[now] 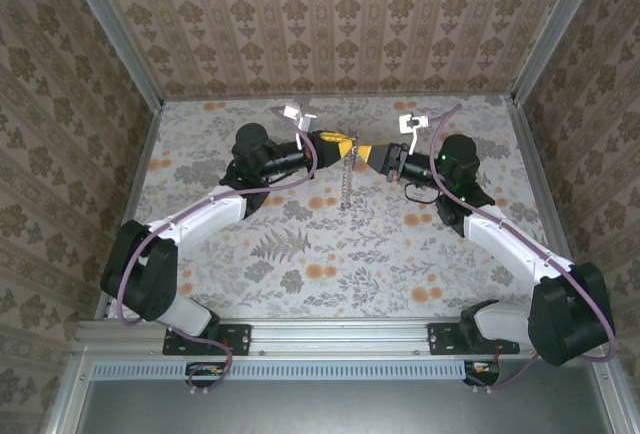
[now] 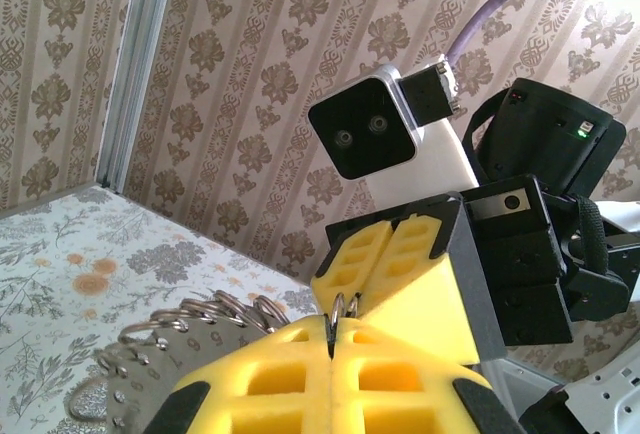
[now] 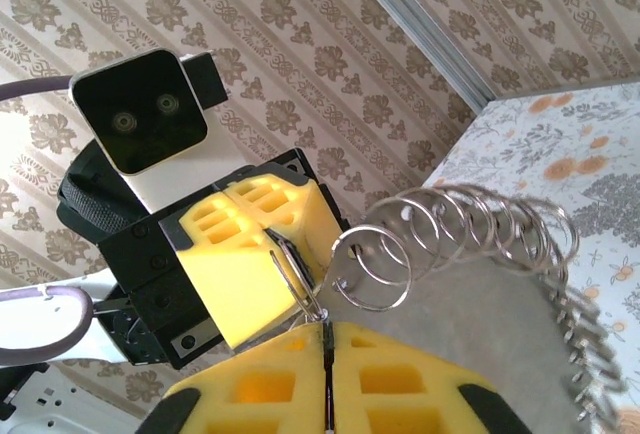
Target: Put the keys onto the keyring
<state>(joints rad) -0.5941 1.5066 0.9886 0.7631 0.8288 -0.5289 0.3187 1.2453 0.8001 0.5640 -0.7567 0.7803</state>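
Floral-print tabletop (image 1: pixel 300 254) with patterned walls (image 1: pixel 330 24) around it. Left gripper (image 1: pixel 345 143) is pinched together on a ring of the keyring (image 1: pixel 346 182); its arm reaches far and rightward from the near-left base, elbow bent. Right gripper (image 1: pixel 368 153) is opening around a ring and meets it tip to tip, its arm reaching far and leftward. The keyring, a flat metal plate with rings along its edge, trails from the fingertips over the far middle, its long axis pointing toward the near edge.

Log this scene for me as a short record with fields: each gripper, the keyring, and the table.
left gripper: shut, pinching one end of the keyring
right gripper: opening at the same end, tip to tip with the left gripper
keyring: flat metal plate with rings along its edge, hanging down from the left gripper
table: floral-patterned surface below the hanging rings
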